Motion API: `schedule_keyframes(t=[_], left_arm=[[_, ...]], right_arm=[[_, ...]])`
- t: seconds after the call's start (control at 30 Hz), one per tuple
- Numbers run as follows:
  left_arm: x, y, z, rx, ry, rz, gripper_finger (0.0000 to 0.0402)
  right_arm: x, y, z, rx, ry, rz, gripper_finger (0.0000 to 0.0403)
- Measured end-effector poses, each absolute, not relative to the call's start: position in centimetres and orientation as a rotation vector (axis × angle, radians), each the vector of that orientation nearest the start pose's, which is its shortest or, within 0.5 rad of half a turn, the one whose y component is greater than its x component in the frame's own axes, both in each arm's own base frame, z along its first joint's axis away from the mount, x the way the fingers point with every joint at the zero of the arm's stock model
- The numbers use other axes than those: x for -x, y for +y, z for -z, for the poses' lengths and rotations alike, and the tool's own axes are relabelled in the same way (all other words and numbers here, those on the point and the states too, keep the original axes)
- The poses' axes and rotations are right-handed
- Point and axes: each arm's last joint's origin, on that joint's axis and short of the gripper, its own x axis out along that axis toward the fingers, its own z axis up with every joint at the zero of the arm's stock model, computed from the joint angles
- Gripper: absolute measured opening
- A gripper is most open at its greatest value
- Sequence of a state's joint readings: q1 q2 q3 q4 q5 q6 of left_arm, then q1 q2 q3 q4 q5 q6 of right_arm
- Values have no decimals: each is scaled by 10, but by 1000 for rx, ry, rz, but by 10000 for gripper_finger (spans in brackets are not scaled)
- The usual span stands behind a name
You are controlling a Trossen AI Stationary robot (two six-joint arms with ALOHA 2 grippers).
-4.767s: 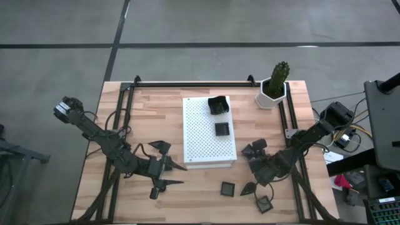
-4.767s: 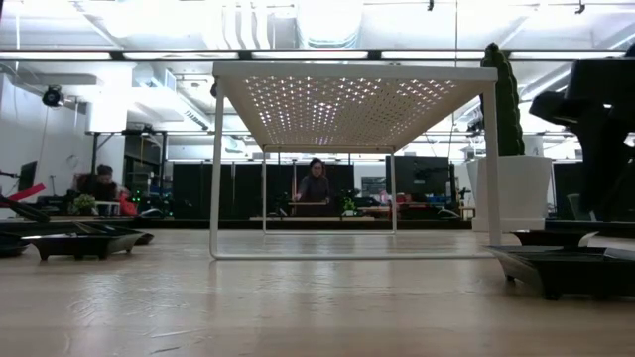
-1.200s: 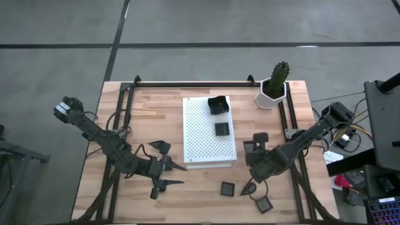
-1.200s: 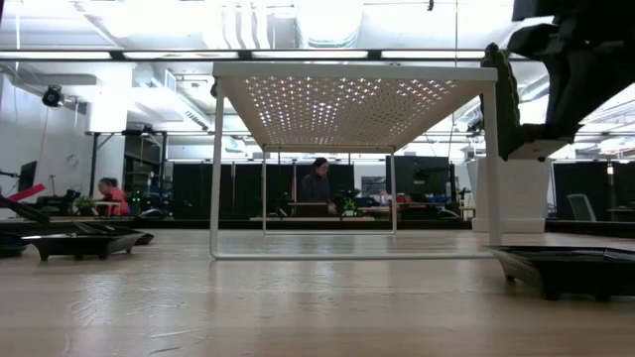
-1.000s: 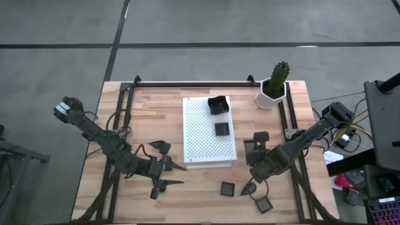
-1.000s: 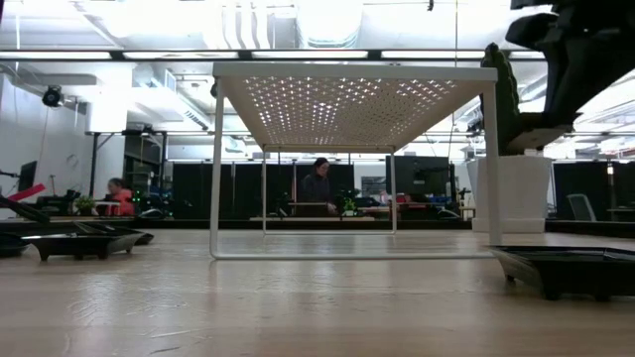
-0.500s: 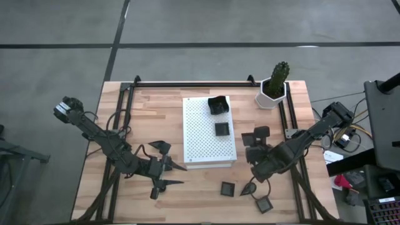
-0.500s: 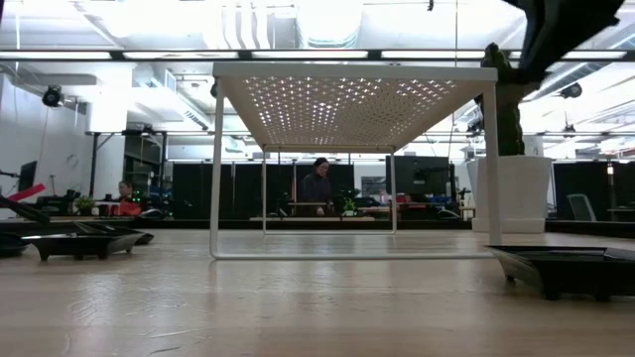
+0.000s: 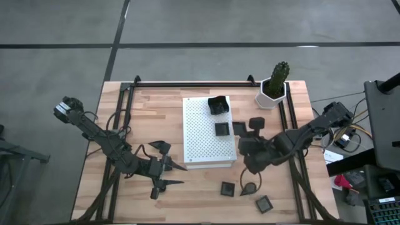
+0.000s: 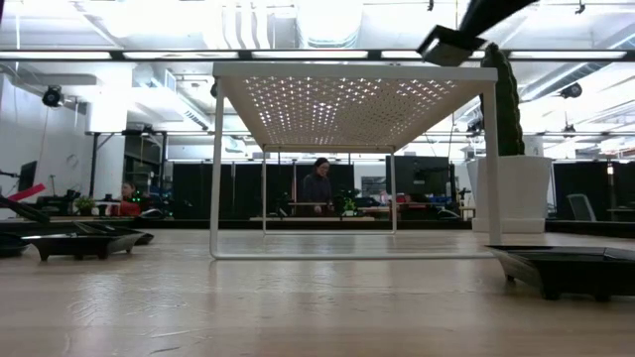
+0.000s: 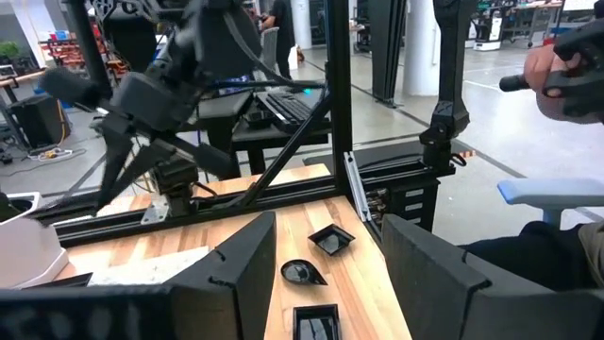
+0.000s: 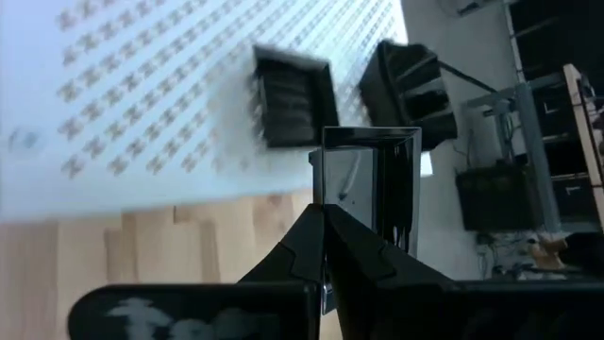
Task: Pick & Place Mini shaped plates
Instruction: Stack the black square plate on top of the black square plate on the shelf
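The right gripper (image 12: pixel 324 247), fingers pinched on a square mini plate's (image 12: pixel 370 179) rim at the white board's (image 9: pixel 201 134) right edge, could lose it sideways; left gripper (image 9: pixel 170 174) waits, fingers apart.

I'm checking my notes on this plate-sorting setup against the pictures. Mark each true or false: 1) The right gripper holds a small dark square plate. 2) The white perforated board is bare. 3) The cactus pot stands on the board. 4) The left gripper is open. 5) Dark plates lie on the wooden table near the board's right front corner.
1) True: the right gripper is shut on a small dark square plate, beside the white perforated board.
2) False: two dark plates rest on it, one at the far edge, one midway.
3) False: the white hexagonal cactus pot stands on the wooden table, apart from the board.
4) True: the left gripper is open, holding nothing.
5) True: three plates lie there.
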State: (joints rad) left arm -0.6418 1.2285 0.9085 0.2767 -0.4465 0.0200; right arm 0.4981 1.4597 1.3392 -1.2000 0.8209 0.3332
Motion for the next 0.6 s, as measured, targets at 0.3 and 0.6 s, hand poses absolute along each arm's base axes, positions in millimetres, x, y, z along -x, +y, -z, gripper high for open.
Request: schedule_keyframes(t=[0.3,0.6], left_arm=[[-229,-156,-328,-44,36,196,188],[-229,-156,-328,-51,36,196,188]], right_arm=[[-261,96,-314,470,898,419,8],[-282,95,-304,501,864,371,8]])
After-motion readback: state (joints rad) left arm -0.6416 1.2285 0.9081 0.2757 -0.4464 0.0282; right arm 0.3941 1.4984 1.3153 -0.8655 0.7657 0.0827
